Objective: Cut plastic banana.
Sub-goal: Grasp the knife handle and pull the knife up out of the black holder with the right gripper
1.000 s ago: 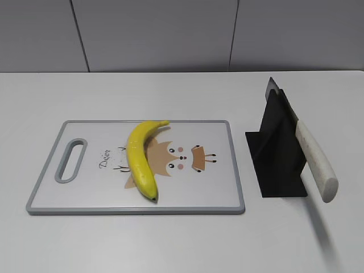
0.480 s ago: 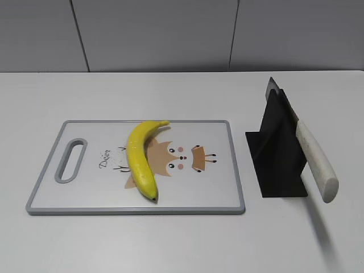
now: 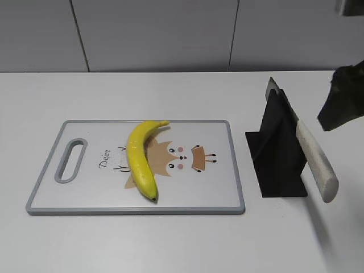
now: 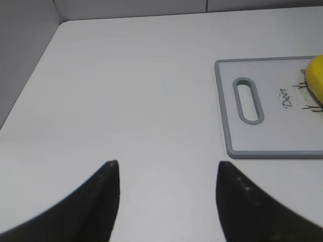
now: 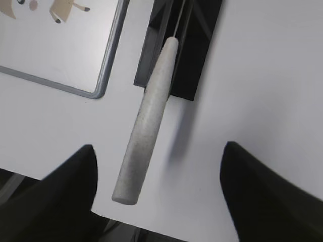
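The yellow plastic banana lies whole on the grey-rimmed cutting board, stem end at the back; its edge shows in the left wrist view. A knife with a white speckled handle rests in a black stand; the right wrist view shows the handle sticking out of the stand. My right gripper is open above the handle end, not touching it; part of it enters the exterior view at the right edge. My left gripper is open and empty over bare table, left of the board.
The white table runs back to a grey panelled wall. The board has a handle slot at its left end and a deer picture under the banana. The table's front edge lies just below the knife handle in the right wrist view.
My right gripper has come into the exterior view at the upper right, above and to the right of the knife stand. The banana, board and knife have not moved.
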Available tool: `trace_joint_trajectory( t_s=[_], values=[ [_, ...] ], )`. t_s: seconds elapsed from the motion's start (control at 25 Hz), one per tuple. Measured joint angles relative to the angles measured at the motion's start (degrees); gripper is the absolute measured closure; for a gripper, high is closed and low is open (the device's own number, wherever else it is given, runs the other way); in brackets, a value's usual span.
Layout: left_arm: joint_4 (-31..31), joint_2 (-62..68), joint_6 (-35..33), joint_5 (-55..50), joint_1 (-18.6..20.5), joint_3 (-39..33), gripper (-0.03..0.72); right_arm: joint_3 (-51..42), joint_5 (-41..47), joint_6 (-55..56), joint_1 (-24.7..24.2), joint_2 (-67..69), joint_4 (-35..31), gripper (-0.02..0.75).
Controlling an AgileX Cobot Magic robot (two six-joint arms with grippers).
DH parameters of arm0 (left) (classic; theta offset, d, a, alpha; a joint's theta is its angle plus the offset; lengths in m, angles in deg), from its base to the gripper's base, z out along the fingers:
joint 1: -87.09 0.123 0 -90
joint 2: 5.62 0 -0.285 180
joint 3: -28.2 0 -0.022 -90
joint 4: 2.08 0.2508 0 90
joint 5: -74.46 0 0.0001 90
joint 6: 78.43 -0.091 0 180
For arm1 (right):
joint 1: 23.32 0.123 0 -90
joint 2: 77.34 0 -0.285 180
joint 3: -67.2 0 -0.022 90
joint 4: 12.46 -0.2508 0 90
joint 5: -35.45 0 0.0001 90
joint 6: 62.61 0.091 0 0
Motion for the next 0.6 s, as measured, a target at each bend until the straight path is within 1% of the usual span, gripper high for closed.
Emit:
trace_joint_trajectory(
  t_s=[0.12, 0.2, 0.44, 0.6],
  values=[
    [0.0, 0.0, 0.0, 0.0, 0.0, 0.0, 0.098, 0.0, -0.37, 4.34, 3.37, 4.0, 3.27, 0.155],
    [0.0, 0.0, 0.0, 0.0, 0.0, 0.0, 0.098, 0.0, -0.48, 6.47, 4.27, 6.45, 4.29, 0.16],
    [0.0, 0.0, 0.0, 0.0, 0.0, 0.0, 0.098, 0.0, -1.18, 9.48, 4.42, 13.08, 5.0, 0.161],
    [0.0, 0.0, 0.0, 0.0, 0.0, 0.0, 0.098, -2.42, -4.47, 10.64, 4.42, 14.77, 4.48, 0.162]
  ],
)
